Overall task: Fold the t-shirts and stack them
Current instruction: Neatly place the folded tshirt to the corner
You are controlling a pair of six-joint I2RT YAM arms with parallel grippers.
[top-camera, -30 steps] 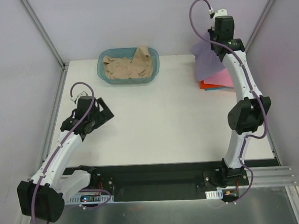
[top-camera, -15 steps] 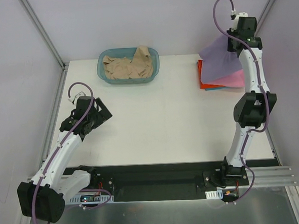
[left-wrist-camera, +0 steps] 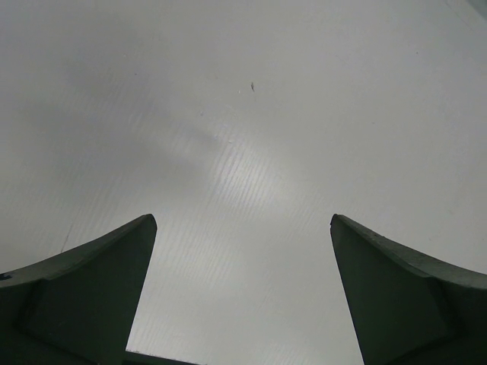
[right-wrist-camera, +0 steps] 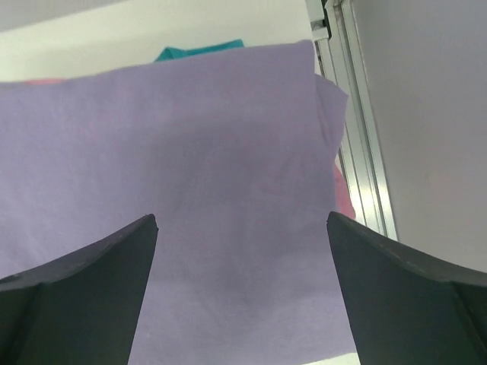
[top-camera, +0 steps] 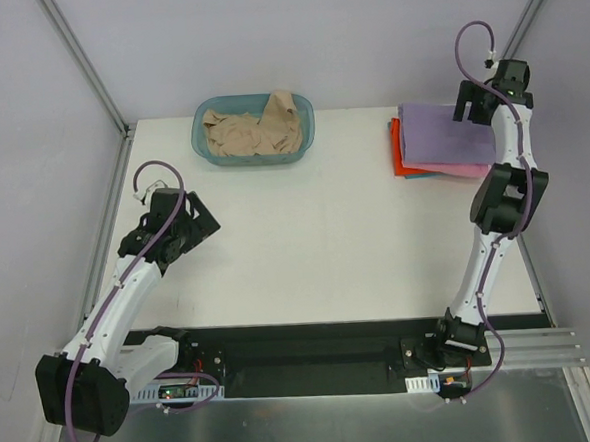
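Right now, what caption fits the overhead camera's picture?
Right gripper open over the lavender t-shirt topping a folded stack; a beige t-shirt waits crumpled in the teal basket.

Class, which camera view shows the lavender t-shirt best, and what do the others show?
Top external: almost the whole lavender t-shirt shows, folded atop the pink t-shirt and orange-red t-shirt. The right wrist view shows only part of its surface, close up. The left wrist view shows none of it.

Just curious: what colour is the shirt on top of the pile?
Lavender purple; the top shirt shows best in the top external view.
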